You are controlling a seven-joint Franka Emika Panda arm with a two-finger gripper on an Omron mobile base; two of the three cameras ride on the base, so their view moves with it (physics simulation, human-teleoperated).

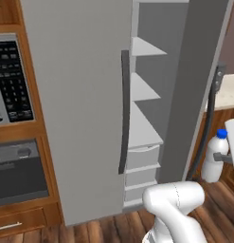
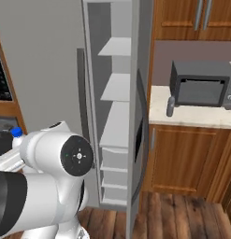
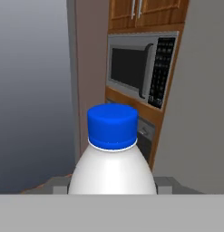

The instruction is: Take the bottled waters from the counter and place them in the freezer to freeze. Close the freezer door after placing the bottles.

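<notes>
Between the fingers (image 3: 112,185) stands the whitish bottle (image 3: 112,170) with its blue cap (image 3: 113,126) pointing away from them, and the fingers are clenched on its body from both sides. The freezer (image 1: 146,123) stands open with its pale shelves bare, and the freezer door (image 1: 194,90) is swung out next to the held bottle. Farther off, the darker bottle (image 2: 170,106) waits on the counter (image 2: 191,116) in front of a dark oven (image 2: 202,84).
</notes>
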